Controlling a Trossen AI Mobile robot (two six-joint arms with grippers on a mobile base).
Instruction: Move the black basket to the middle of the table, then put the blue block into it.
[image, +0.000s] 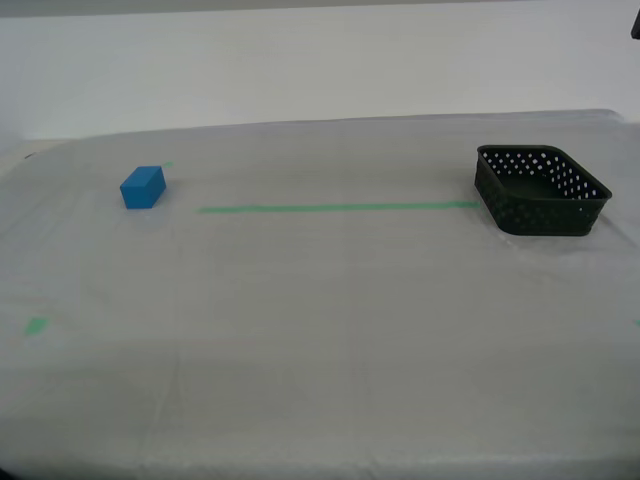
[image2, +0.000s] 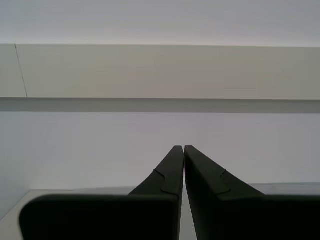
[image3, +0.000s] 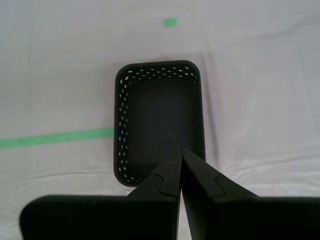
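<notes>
Exterior view first: the surface (image: 320, 330), draped in pale grey-white cloth, fills most of the frame, with a white wall behind it. The black basket (image: 541, 189) sits at the right of this frame, a little above mid-height, upright and empty as far as can be seen. The blue block (image: 143, 187) rests at the left of this frame at about the same height, well apart from the basket. A thin green tape line (image: 338, 208) runs between them, its right end reaching the basket's wall. A small green mark (image: 36, 325) lies at the lower left of the frame. Only a dark tip of an arm shows in this view, at the top right edge.

Second wrist view: my second pincer (image2: 180, 149) points out toward a plain white wall and a pale band above it. Its two dark fingers meet at the tips, closed on nothing.

First wrist view: my first pincer (image3: 181, 151) hangs above the basket (image3: 159, 117), its tips over the wall nearest the camera. Its fingers are pressed together and grip nothing. The basket's floor is bare. The tape line (image3: 55, 137) ends at one basket wall, and a green mark (image3: 170, 22) lies beyond the basket.
</notes>
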